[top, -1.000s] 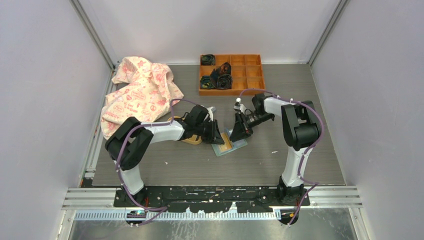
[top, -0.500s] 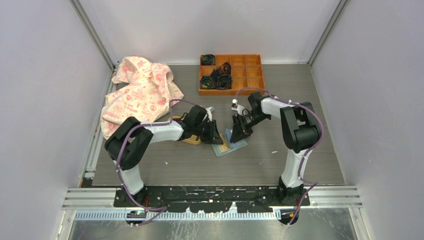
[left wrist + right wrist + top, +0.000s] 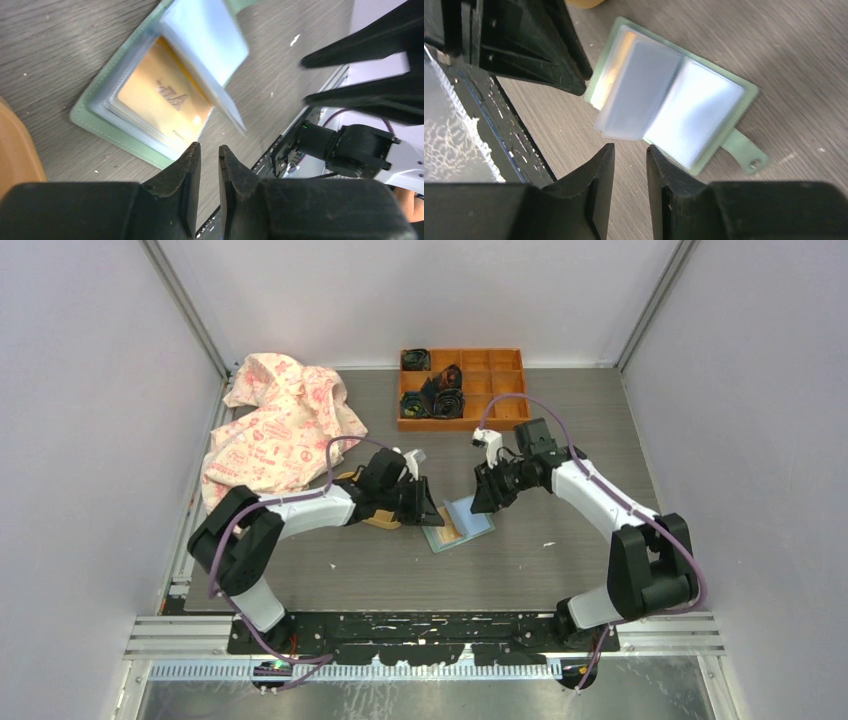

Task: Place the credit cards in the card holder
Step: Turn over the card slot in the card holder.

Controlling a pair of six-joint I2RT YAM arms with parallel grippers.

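Card holder (image 3: 459, 524) open on table (image 3: 400, 570), orange card (image 3: 160, 100) in clear sleeve

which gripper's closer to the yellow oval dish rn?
Left. The left gripper is at the dish's right end, tips by the card holder's left edge. The right gripper is on the card holder's far side, away from the dish.

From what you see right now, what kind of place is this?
Probably a robot test cell, not a home: plain panel walls on metal rails, two arms bolted at the table edge.
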